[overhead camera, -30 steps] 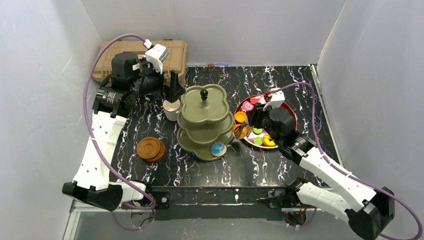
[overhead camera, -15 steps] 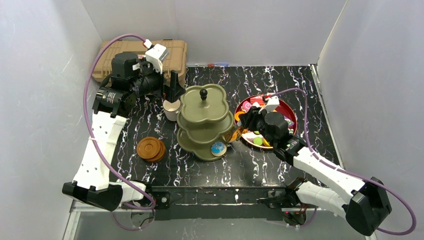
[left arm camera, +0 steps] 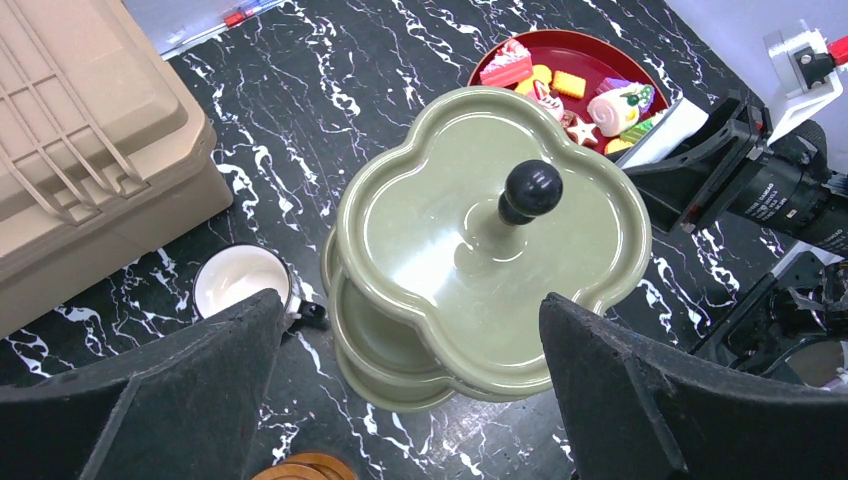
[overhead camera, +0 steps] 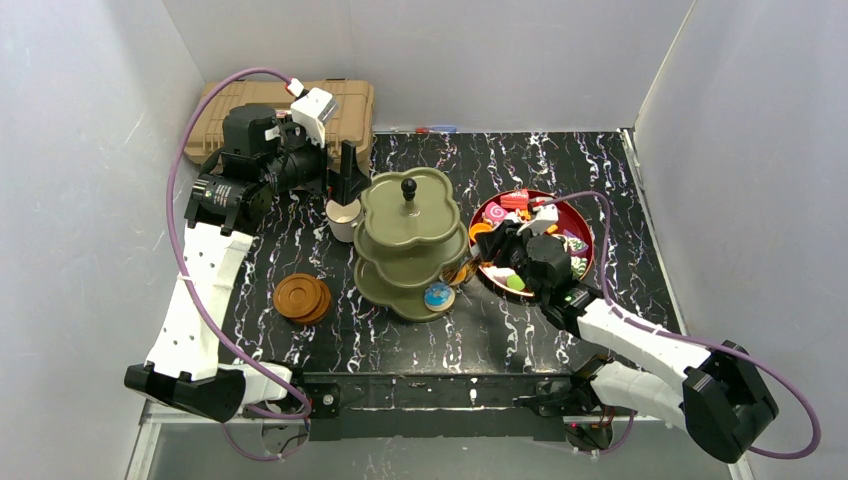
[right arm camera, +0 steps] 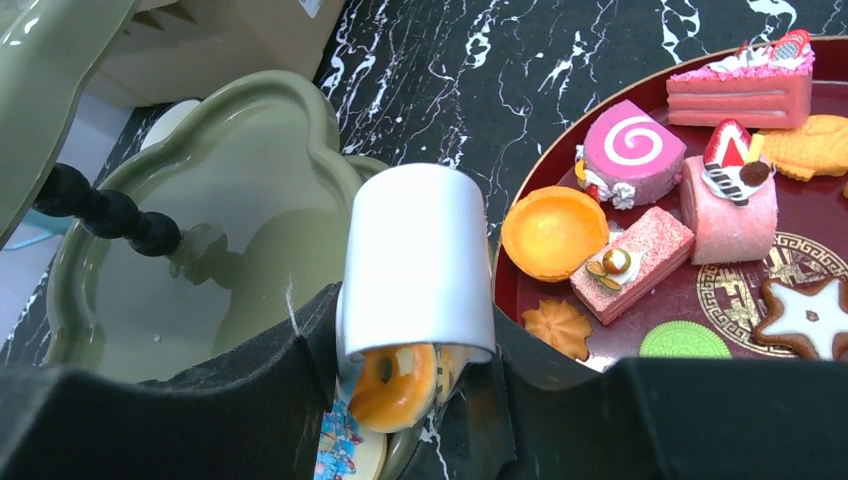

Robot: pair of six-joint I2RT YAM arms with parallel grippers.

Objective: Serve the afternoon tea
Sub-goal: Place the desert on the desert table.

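Centre-right of the overhead view: right gripper [overhead camera: 466,268] is tucked against the right flank of the olive-green stand [overhead camera: 385,212], between it and the dark-red plate [left arm camera: 612,62]. In the wrist view the jaws are about half apart, with an orange doughnut pastry [right arm camera: 393,388] held in tongs that the fingers grip, low in the gap. Directly above it, between the fingers, is the white rounded end of the tongs. The doughnut hangs over the edge of the stand's lowest tier, just above a blue-and-white round pastry [overhead camera: 437,296] lying there.

Right half of the wrist view: other pastries [right arm camera: 635,145] lie close together on the plate, apart from the fingers.

Upper left of the overhead view: left gripper [left arm camera: 410,310] is high above the table [overhead camera: 560,165], jaws wide, gripping nothing. Its camera looks down on the top tier and black knob [left arm camera: 530,190], framed between the two fingers but well below them. White mug [left arm camera: 240,283] stands just left of the stand, near the tan toolbox [left arm camera: 90,130]. Brown saucers [overhead camera: 302,297] are stacked to the lower left of the stand, well apart from both grippers.
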